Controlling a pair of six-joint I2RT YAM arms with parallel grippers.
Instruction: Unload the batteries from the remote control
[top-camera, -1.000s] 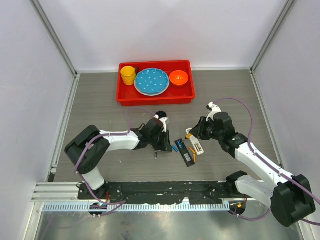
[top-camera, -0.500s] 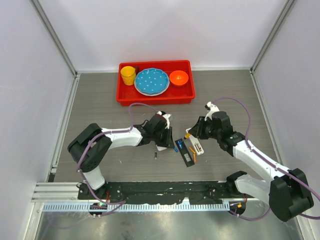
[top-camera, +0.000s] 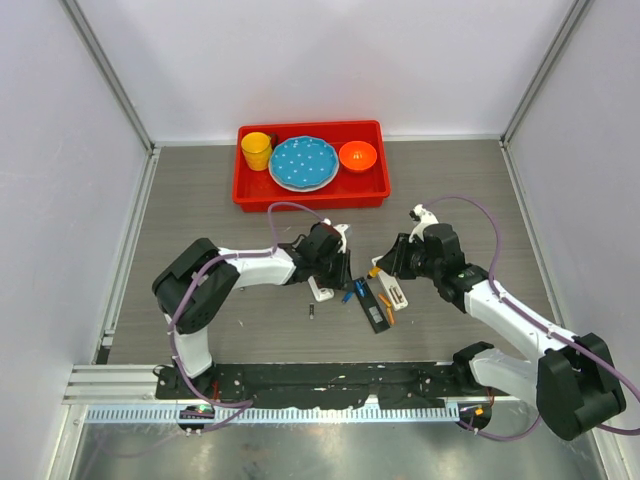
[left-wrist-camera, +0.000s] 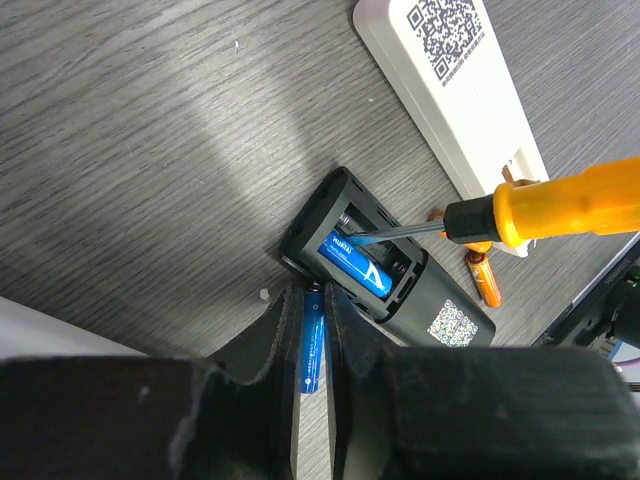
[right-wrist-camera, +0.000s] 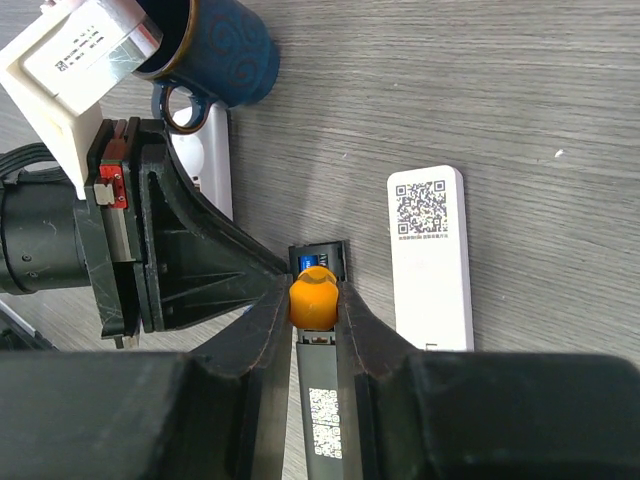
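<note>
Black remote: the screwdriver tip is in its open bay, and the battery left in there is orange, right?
Not quite. The battery in the black remote is blue, not orange; the left wrist view shows it. The screwdriver tip is in the open bay, as you say.

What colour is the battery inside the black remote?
The battery is blue with white lettering; best in left wrist view.

Black remote (left-wrist-camera: 415, 300), compartment open, one blue battery (left-wrist-camera: 355, 262) seated inside. Second blue battery (left-wrist-camera: 312, 345) lies just left; orange battery (left-wrist-camera: 483, 277) just right.
</note>
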